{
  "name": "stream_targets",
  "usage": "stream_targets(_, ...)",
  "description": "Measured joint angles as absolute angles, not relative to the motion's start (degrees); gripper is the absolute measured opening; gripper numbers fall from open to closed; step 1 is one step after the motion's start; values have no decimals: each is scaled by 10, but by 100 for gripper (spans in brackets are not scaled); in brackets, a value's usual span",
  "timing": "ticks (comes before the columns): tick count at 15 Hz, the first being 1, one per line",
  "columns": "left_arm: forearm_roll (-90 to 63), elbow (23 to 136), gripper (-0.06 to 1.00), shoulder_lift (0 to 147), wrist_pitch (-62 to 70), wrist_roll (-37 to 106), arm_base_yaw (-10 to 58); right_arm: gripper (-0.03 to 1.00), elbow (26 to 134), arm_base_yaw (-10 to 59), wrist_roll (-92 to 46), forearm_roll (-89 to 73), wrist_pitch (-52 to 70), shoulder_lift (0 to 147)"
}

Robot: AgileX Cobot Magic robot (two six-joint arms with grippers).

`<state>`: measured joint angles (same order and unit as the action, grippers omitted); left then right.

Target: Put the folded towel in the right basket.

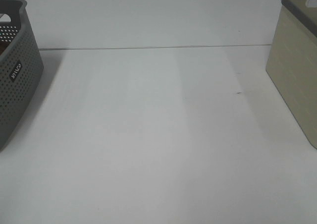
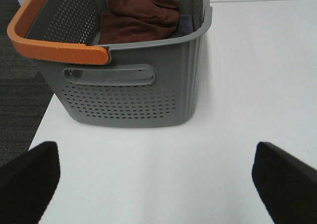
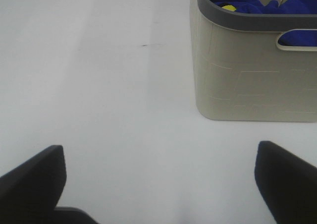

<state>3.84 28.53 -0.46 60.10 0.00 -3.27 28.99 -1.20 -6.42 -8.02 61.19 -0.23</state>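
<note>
The right basket (image 1: 297,70) is beige with a dark grey rim and stands at the right edge of the white table; the right wrist view shows it (image 3: 247,70) with blue cloth (image 3: 247,3) inside. A crumpled brown towel (image 2: 138,16) lies in the grey perforated left basket (image 2: 133,85), which has an orange handle (image 2: 44,40). That basket also shows at the left edge of the exterior high view (image 1: 15,70). My left gripper (image 2: 158,179) is open and empty in front of the grey basket. My right gripper (image 3: 158,179) is open and empty, short of the beige basket. Neither gripper shows in the exterior high view.
The white table (image 1: 158,135) spans between the two baskets, with a seam (image 1: 148,48) across its far part and a small dark mark (image 1: 239,91). Dark carpet (image 2: 20,85) lies beyond the table edge beside the grey basket.
</note>
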Motion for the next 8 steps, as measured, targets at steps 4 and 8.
stream_targets(4, 37, 285, 98, -5, 601, 0, -33, 99, 290, -12, -64, -80, 612, -2)
stream_targets(8, 37, 285, 98, -5, 601, 0, -33, 99, 290, -12, -64, -80, 612, -2)
